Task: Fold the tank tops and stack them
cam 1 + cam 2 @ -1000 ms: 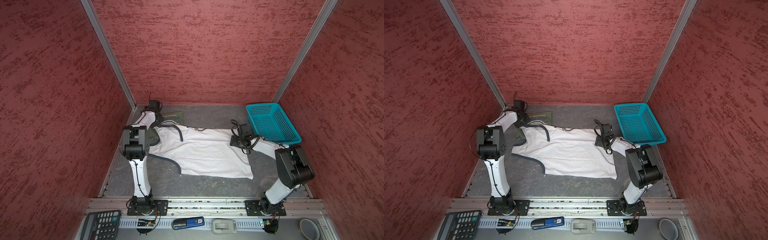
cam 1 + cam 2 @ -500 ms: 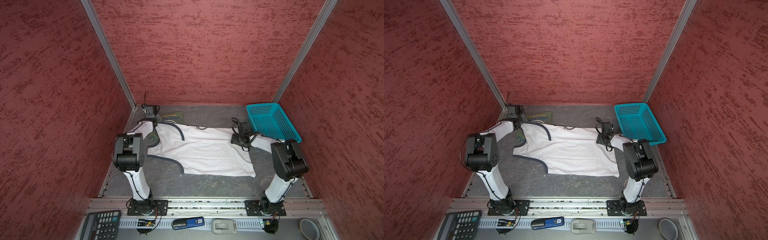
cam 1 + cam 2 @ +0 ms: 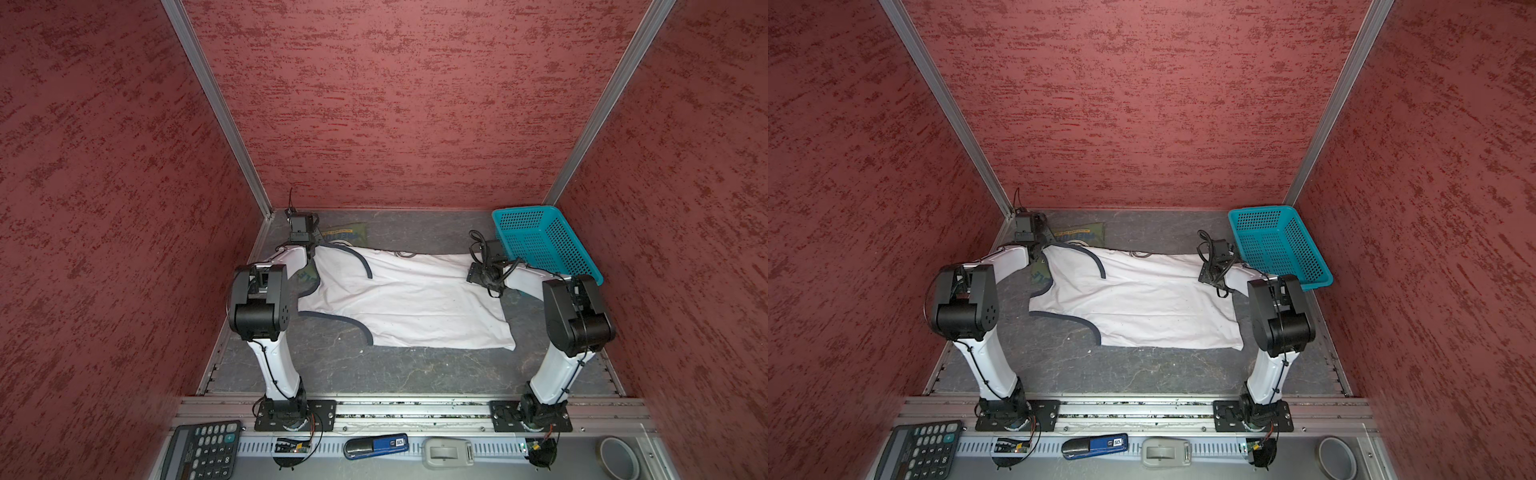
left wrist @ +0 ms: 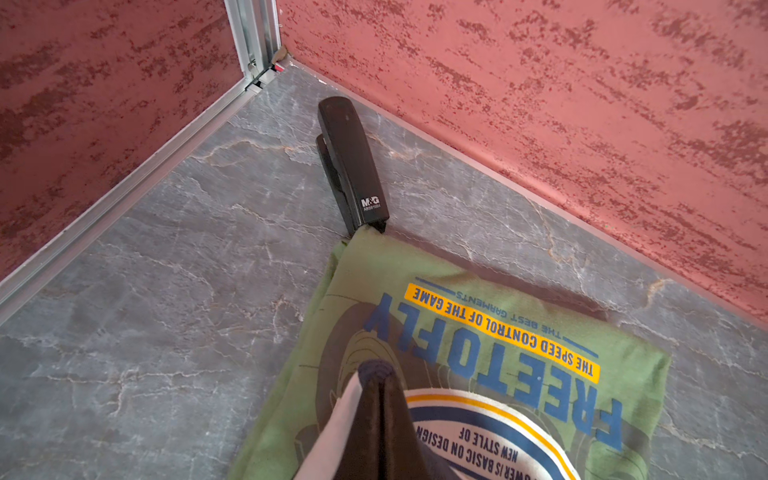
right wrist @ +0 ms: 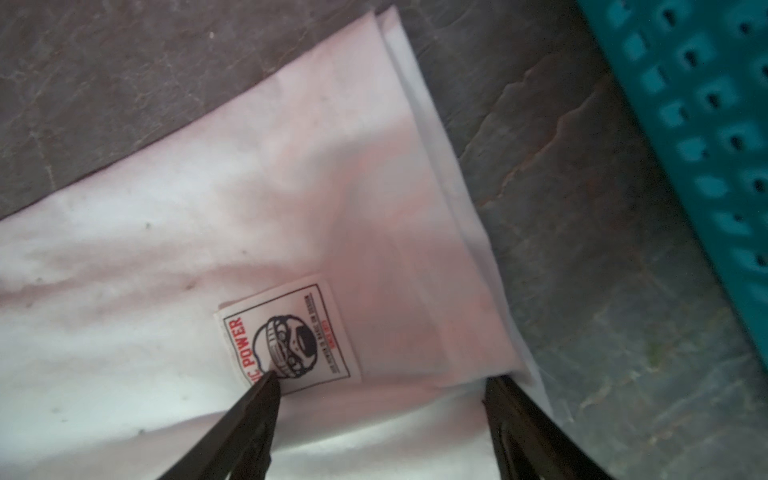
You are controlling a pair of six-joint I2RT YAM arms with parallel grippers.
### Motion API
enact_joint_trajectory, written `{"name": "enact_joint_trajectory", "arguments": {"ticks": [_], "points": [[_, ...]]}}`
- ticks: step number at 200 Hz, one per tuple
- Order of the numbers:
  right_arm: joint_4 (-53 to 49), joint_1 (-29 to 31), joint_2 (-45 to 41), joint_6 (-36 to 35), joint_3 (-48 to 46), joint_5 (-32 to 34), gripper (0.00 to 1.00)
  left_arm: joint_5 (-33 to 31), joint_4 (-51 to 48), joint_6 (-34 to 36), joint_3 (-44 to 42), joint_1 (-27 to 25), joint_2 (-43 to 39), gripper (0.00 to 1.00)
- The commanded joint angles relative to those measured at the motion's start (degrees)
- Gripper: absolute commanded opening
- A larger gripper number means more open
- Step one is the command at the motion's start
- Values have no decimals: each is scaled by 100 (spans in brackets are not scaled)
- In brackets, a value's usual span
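The white tank top [image 3: 407, 303] [image 3: 1138, 299] lies spread across the grey floor, its grey-trimmed straps toward the left. Folded in the back left corner is the olive green tank top [image 3: 347, 235] [image 4: 478, 332], badge print up. My left gripper [image 3: 312, 246] [image 4: 376, 374] hovers over the green one, shut on a grey-trimmed strap of the white tank top. At the white top's far right hem corner my right gripper [image 3: 478, 276] [image 5: 382, 384] stands open. Its fingers [image 5: 262, 399] straddle the cloth beside a small printed label [image 5: 286, 336].
A turquoise mesh basket [image 3: 544, 243] [image 5: 706, 124] stands at the back right, close beside the right gripper. A black stapler [image 4: 351, 162] lies in the back left corner against the green top. Calculator [image 3: 203, 449], blue stapler [image 3: 376, 444] and tape roll [image 3: 619, 457] sit on the front rail.
My left gripper has lifted the strap a little higher. My right gripper has shifted slightly rightward toward the basket, staying open.
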Motion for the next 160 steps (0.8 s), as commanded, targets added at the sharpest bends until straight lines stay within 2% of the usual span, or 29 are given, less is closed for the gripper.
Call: {"name": "enact_joint_trajectory", "arguments": {"ticks": [1,20,37,71,107,134,160], "points": [[-272,-60,-12,5,211,103,79,189,-359,-2,-7,85,-186,0],[-305,-46,-202,-18,274,-33,79,301,-870,-174,98,129,-190,0],[-296,151,-568,-43,292,-111,79,409,-936,-257,94,172,-165,0],[51,1299,-1062,-9,485,-454,77,517,-792,-356,60,213,-130,0],[153,2643,-163,26,1426,-458,76,683,-634,-474,37,222,-108,0],[63,3243,659,9,2238,-470,75,751,-551,-539,-38,224,-143,0],[-93,3566,1296,-15,2916,-535,73,867,-487,-609,-77,228,-159,0]]}}
